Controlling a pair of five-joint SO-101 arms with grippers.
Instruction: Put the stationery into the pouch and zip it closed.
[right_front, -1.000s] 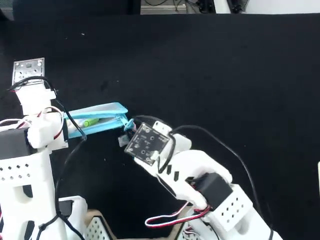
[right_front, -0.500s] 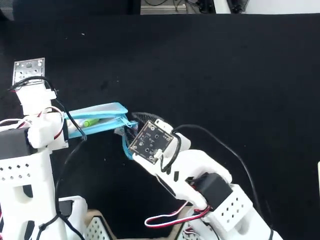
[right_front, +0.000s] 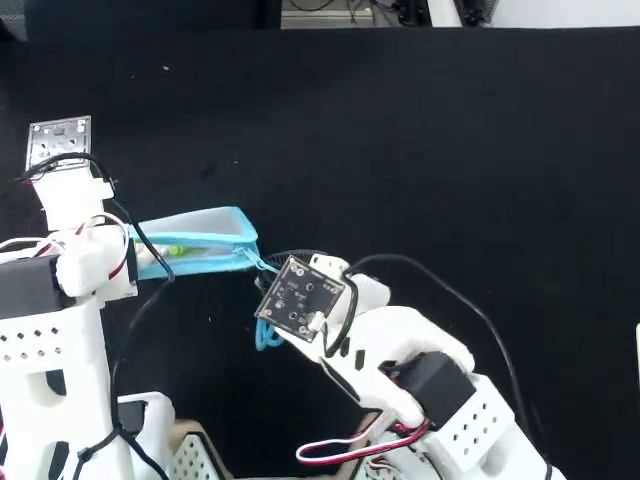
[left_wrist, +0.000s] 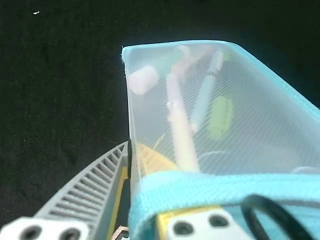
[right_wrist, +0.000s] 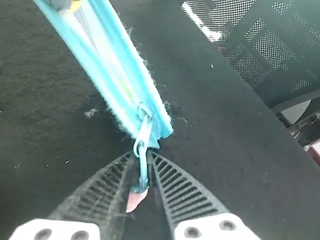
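Right gripper (right_wrist: 143, 165): fingers narrowed to a pinch on the zip pull (right_wrist: 142, 145), which hangs straight down between the ribbed pads; its pink tip pokes out below them. Slider (right_wrist: 144, 111) sits at the pouch's end corner. The teeth behind it are still apart as far as can be seen.

Left gripper (left_wrist: 132, 156): clamped on the other end of the pouch (left_wrist: 210, 120), mesh wall nipped between the jaws, grey ribbed finger (left_wrist: 92, 185) on the outside. A yellow part shows through the mesh on the inner side.

High view: pouch (right_front: 200, 238) lies stretched between the two arms on the black table (right_front: 450, 150), left end at the left arm, right end just beside the right arm's wrist.

Count:
- pouch: 1, light blue trim, see-through mesh sides
- arms: 2, grippers: 2, both gripping
- stationery seen through the mesh, left wrist view: 4 sure
  - white stub (left_wrist: 142, 80)
  - long pale stick (left_wrist: 181, 132)
  - light-blue stick (left_wrist: 205, 100)
  - green piece (left_wrist: 220, 117)
- more pale shapes at the far end of the pouch, too faint to count

All stationery seen is inside the pouch
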